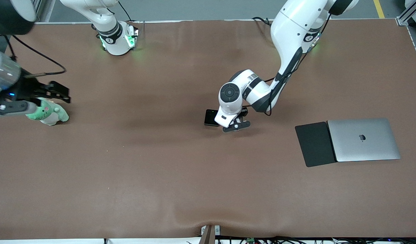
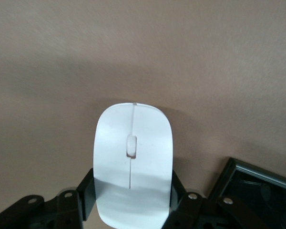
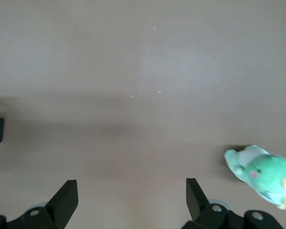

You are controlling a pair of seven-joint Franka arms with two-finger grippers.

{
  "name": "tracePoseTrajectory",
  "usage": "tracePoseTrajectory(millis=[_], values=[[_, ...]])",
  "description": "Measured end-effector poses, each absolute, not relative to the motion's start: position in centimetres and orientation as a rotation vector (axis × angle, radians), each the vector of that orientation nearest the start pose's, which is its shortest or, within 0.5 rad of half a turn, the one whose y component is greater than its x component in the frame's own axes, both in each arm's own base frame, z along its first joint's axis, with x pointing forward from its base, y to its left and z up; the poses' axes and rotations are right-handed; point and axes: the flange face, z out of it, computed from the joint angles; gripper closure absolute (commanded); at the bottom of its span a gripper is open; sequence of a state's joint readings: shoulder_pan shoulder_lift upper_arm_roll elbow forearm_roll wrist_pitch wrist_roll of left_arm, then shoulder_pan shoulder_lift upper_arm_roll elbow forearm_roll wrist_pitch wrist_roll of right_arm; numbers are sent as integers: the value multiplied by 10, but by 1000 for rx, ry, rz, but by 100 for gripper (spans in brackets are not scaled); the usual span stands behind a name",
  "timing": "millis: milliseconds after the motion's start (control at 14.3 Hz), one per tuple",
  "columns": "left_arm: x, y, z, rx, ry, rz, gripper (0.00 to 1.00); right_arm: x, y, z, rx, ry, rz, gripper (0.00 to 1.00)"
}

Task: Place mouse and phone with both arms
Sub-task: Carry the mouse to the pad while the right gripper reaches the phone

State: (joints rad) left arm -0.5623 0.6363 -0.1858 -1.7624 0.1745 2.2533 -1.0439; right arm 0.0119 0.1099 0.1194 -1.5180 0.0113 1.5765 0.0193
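My left end effector (image 2: 131, 202) grips the mouse (image 2: 133, 164) at mid-surface, just beside the phone (image 1: 212, 117). My right end effector (image 3: 132, 198) waits wide open above the plush toy (image 1: 49, 113).

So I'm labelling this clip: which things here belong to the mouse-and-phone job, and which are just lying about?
Part of the job:
- glossy white oval mouse, between the left hand's fingers
- small black glossy phone on the table beside it
- right hand, open, waiting over the table

Lying about:
- green plush toy
- flat black mouse pad
- closed silver laptop
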Motion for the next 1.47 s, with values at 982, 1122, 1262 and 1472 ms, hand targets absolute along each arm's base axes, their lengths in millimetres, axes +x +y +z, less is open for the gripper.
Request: tracePoseTrajectory(millis=[982, 1122, 1262, 1472], values=[[535, -151, 267, -3010, -31, 164, 100, 558, 321, 404, -2993, -43, 105, 0], [548, -89, 273, -3028, 19, 166, 100, 548, 353, 371, -2995, -20, 80, 0], [555, -54, 271, -3046, 49, 134, 100, 537, 386, 335, -3004, -10, 40, 0], [562, -51, 256, -3065, 64, 108, 99, 513, 431, 281, -3029, -8, -12, 0]])
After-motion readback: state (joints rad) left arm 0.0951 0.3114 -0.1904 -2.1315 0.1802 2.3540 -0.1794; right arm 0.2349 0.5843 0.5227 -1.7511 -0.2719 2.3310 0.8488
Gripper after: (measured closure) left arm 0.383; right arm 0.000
